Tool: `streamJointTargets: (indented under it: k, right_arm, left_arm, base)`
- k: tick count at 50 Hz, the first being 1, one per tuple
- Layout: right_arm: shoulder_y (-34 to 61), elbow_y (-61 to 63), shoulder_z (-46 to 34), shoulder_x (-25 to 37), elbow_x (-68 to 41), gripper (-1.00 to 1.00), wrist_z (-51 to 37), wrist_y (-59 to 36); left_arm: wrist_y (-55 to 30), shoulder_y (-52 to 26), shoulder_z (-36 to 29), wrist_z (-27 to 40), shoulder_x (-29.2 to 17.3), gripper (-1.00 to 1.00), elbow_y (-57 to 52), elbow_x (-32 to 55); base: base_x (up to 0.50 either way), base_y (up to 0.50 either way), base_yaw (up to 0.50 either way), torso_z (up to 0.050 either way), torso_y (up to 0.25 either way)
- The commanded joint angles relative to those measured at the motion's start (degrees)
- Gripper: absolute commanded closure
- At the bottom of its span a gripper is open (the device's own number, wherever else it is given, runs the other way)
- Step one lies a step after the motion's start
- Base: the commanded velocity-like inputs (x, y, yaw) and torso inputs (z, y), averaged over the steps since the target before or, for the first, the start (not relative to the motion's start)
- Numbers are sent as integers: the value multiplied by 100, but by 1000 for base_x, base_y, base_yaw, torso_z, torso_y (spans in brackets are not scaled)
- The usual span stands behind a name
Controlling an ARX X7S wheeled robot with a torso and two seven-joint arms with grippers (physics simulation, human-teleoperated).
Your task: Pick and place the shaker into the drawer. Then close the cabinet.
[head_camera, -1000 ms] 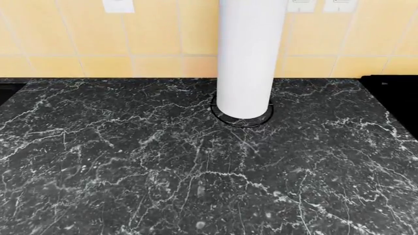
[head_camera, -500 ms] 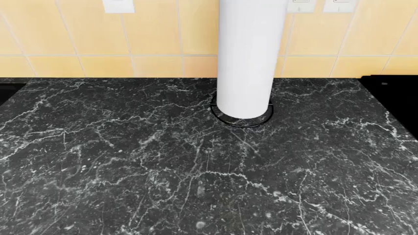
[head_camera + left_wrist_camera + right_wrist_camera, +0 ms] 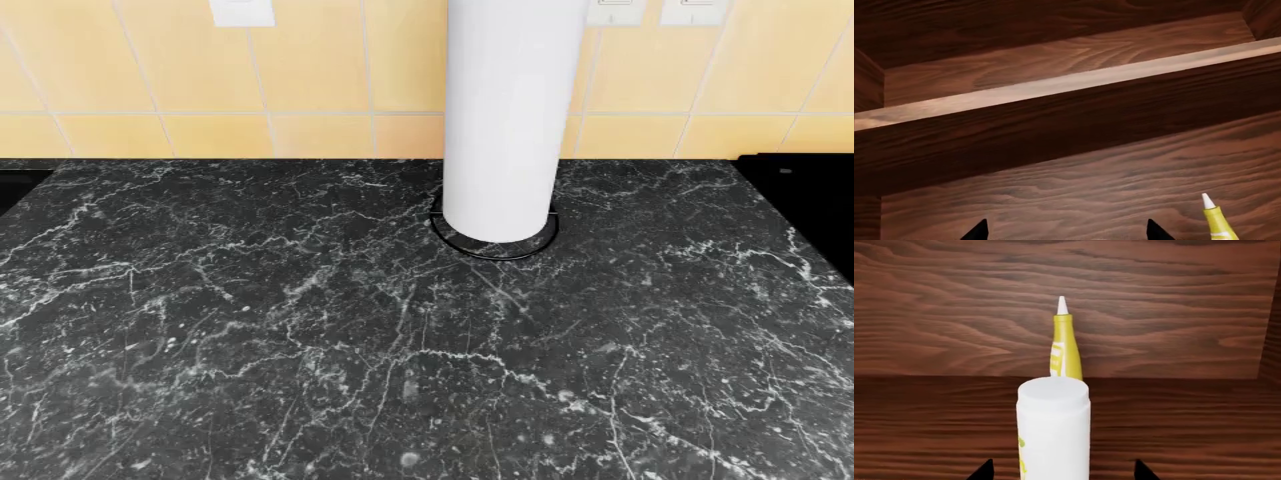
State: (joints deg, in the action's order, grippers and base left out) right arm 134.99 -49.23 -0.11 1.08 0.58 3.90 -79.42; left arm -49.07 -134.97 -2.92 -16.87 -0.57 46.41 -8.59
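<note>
The small white cylindrical shaker (image 3: 1053, 430) stands upright between the right gripper's (image 3: 1062, 471) spread black fingertips (image 3: 982, 471); contact cannot be told. Beyond it, a yellow white-tipped bottle (image 3: 1065, 347) stands in the reddish-brown wooden cabinet (image 3: 1174, 315).

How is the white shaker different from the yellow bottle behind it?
The shaker is white with a flat round top; the yellow bottle is yellow with a pointed white tip. The shaker looks much fatter, the yellow bottle thin. The shaker sits between the right gripper's fingertips; the yellow bottle stands beyond. Both are in the cabinet.
</note>
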Motion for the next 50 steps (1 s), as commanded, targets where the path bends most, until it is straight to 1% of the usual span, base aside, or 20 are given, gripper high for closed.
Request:
streamJointTargets:
  k: [1, 6, 15, 28, 29, 34, 40, 45, 50]
  right_arm:
    - [0, -475, 46, -77, -342, -100, -146, 344]
    - [0, -658, -32, -95, -512, -100, -221, 483]
    - [0, -1255, -30, -61, -161, -100, -106, 1016]
    - [0, -1774, -106, -73, 74, -100, 199, 1468]
    - [0, -1786, -133, -82, 92, 100, 221, 1516]
    - [0, -1775, -264, -99, -8, 100, 263, 1540]
    - [0, -1478, -329, -100, -2, 100, 309, 1311]
    - [0, -981, -287, -100, 106, 100, 333, 979]
    - [0, -27, -381, -104, 308, 100, 543, 416]
  left_arm:
    - [244, 7, -46, 79, -51, -100, 304, 94]
    - [255, 73, -89, 104, -96, -100, 276, 147]
    - [311, 140, -173, 141, -156, -100, 304, 214]
    - [506, 281, -284, 241, -181, -100, 459, 346]
    - [533, 281, -289, 253, -178, -100, 491, 358]
    - [609, 281, -321, 280, -160, -100, 581, 410]
    - [508, 281, -362, 288, -197, -100, 472, 461]
    - [232, 359, -410, 255, -231, -100, 106, 486]
    - [-68, 371, -444, 211, -289, -100, -236, 507]
  base:
    - [0, 0, 0, 0, 0]
    - [0, 0, 0, 0, 0]
    - [0, 0, 0, 0, 0]
    - [0, 0, 0, 0, 0]
    - [0, 0, 0, 0, 0]
    - [0, 0, 0, 0, 0]
    - [2, 0, 0, 0, 0]
    - [0, 0, 0, 0, 0]
    - [0, 0, 0, 0, 0]
